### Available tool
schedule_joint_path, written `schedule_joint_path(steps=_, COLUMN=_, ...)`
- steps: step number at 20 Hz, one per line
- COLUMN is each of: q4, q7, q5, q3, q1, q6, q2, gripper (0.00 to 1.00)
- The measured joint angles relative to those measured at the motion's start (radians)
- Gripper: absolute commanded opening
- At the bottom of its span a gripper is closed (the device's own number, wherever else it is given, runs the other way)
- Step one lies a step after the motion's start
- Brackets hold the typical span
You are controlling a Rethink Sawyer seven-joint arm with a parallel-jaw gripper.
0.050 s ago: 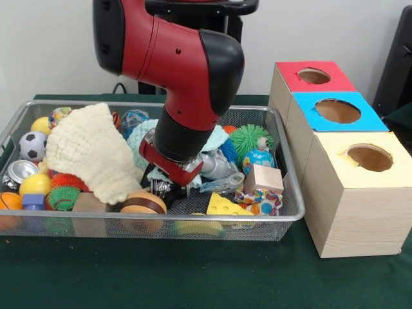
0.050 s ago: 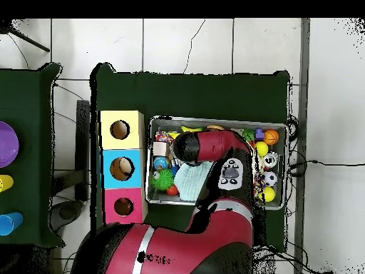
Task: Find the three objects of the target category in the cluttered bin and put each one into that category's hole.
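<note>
**Desk:** What have you got nearest the front camera?

**Me:** I see the green table cloth (image 1: 161, 277) first, then the wire mesh bin (image 1: 283, 215). Along its near wall, from nine o'clock toward three: an orange ball (image 1: 8, 201), a blue block (image 1: 33, 201), a brown wooden piece (image 1: 143, 203), a yellow cheese wedge (image 1: 225, 206) and a speckled multicolour toy (image 1: 264, 203). Just behind that toy sits a plain wooden cube (image 1: 264, 177).

**Desk:** And the tool?

**Me:** The gripper (image 1: 168, 188) is down in the middle of the bin, just behind the brown wooden piece. I cannot tell whether it is released or clenched; the red wrist covers most of it and clutter hides the tips. From overhead the arm (image 2: 214, 146) lies across the bin and masks its centre.

**Desk:** Further back?

**Me:** At nine o'clock of the gripper a cream knitted cloth (image 1: 90, 151) drapes over other toys, with a soccer ball (image 1: 32, 145) and a yellow ball (image 1: 35, 185) beyond it on that side. At two o'clock I see a green spiky ball (image 1: 251, 138) and a small globe ball (image 1: 259, 159).

**Desk:** The holes?

**Me:** Three boxes stand at three o'clock of the bin, outside it: the yellow box (image 1: 357, 187) nearest, the blue box (image 1: 338, 112) behind it, the red box (image 1: 313, 77) farthest. Each has a round hole on top.
</note>
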Motion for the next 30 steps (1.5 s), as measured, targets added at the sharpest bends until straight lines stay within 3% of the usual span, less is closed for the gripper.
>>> schedule_joint_path(steps=14, q4=0.075, q7=0.000, q5=0.094, q3=0.000, q1=-0.001, q6=0.000, q2=-0.087, gripper=1.00)
schedule_joint_path(steps=30, q4=0.066, q7=0.000, q5=0.096, q3=0.000, q1=-0.040, q6=-0.032, q2=-0.055, gripper=1.00)
